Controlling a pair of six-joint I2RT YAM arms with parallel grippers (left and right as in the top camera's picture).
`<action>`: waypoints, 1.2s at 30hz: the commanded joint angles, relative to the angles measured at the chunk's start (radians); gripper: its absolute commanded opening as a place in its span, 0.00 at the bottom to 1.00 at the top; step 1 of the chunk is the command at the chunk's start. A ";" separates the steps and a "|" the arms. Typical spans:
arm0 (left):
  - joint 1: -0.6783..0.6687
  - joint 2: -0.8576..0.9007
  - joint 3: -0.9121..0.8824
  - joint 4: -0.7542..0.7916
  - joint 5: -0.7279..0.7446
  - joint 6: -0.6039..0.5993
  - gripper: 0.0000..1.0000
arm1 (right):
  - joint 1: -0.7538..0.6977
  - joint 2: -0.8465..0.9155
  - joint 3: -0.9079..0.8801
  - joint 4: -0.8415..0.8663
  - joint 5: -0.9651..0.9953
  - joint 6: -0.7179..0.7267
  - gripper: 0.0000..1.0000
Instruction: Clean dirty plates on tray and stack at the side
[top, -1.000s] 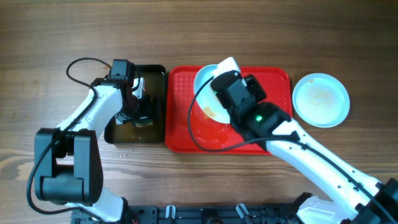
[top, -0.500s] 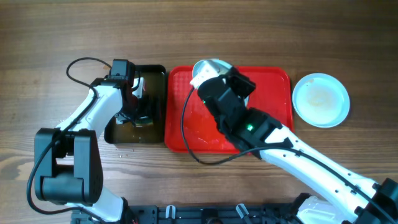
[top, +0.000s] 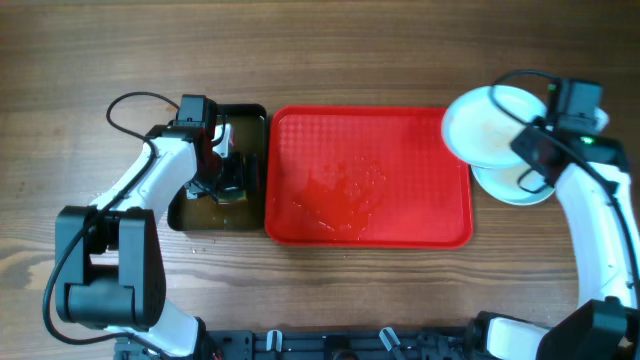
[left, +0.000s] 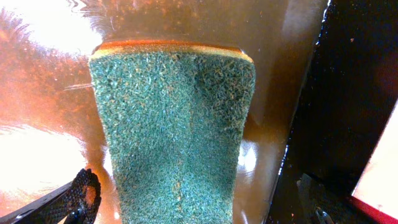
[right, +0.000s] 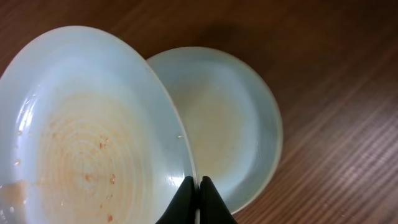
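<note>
**Item 1. Large red rectangular plastic tray** (top: 300, 140), centre of the overhead view. It now carries no plates. Half a second ago the right arm lay across it with a plate at its upper edge. Only a wet sheen remains around the middle.

**Item 2. Round, shallow, pale blue-white plate, held** (right: 93, 130). It has moved from the tray to the upper right of the overhead view. It hangs tilted, overlapping item 3. A faint orange ring-shaped smear and a few specks remain at its centre.

**Item 3. Second pale blue-white plate** (right: 230, 124). It lies flat on the brown wooden table (top: 400, 50), right of the tray, where it was a second ago. A faint smear shows. No third plate is in view.

**Item 4. Right gripper** (right: 198, 198). The fingers are nearly together, pinching the rim of item 2.

**Item 5. Left gripper** (top: 228, 170). It is unmoved over the narrow black tray of brownish water (top: 190, 218), open above a green scouring sponge (left: 174, 124) that lies in the water.

**Assessment.** The tray is cleared, and the step in hand appears to be stacking. The held plate needs levelling and centring over item 3 before release, or its rim may slide off.
</note>
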 joint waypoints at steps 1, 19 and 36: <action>0.000 -0.019 0.016 0.003 0.009 0.001 1.00 | -0.093 -0.008 -0.052 0.014 -0.057 0.013 0.04; 0.049 -0.339 0.017 -0.192 0.000 -0.157 1.00 | 0.343 -0.034 -0.060 -0.116 -0.422 -0.324 0.99; 0.048 -1.104 -0.155 -0.154 -0.040 -0.127 1.00 | 0.374 -0.907 -0.210 -0.104 -0.298 -0.324 0.99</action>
